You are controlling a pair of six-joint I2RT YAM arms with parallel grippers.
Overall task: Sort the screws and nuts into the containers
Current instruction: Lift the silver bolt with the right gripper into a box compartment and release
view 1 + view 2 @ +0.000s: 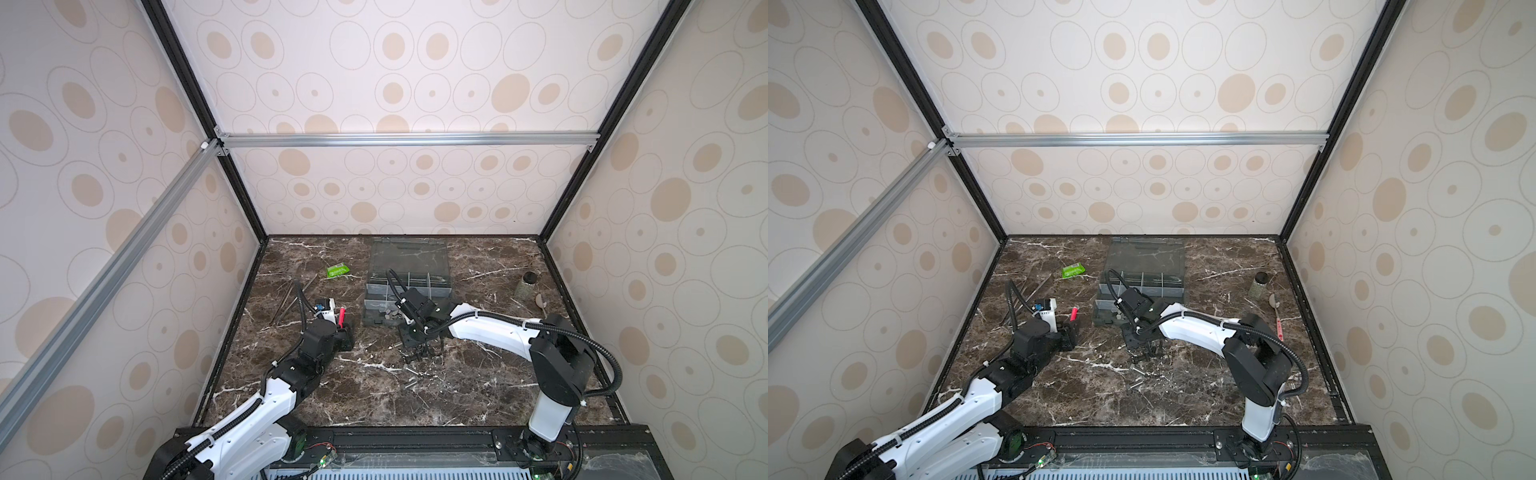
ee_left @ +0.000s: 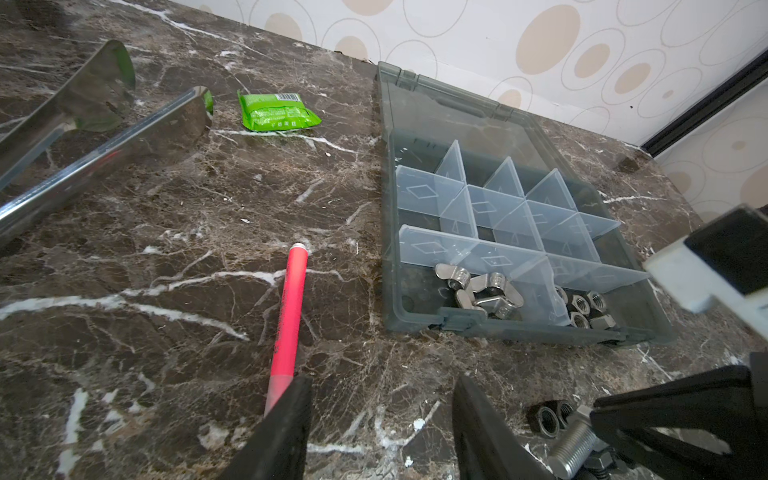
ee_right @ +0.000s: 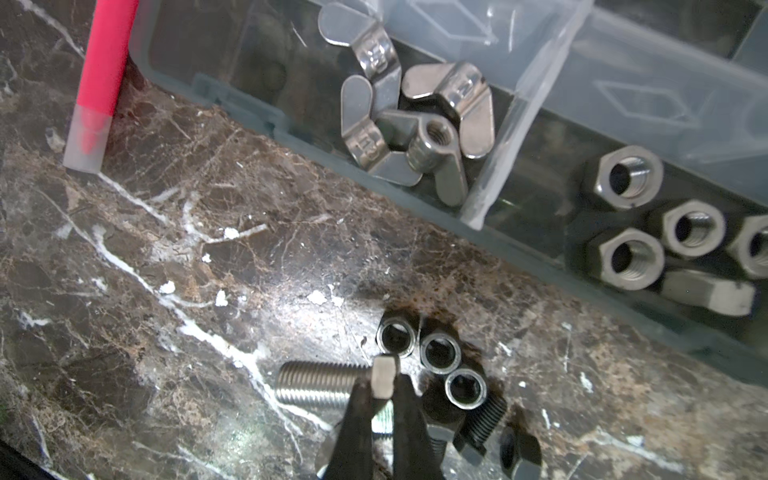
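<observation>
Right arm: reaches in from the right toward the middle, wrist bent down, with the right gripper (image 1: 419,352) low over the worktop (image 1: 478,395), just in front of the organiser box (image 1: 409,286).
Right grip: the fingers (image 3: 409,428) are pinched tight on the hexagonal head of a silver bolt (image 3: 316,382). Its threaded shaft sticks out sideways, level with the worktop.
Beside the pinch: three loose hex nuts (image 3: 440,353) lie just past the bolt head, and a black bolt (image 3: 486,419) is close by.
Left arm: stretched forward and low, with the left gripper (image 2: 382,378) to the left of the box.
Left grip: fingers about half apart, with nothing between them. A red pen (image 2: 289,316) runs past one finger.
Box contents: wing nuts (image 3: 415,124) in the near corner compartment, sorted hex nuts (image 3: 631,249) in the adjoining one.
</observation>
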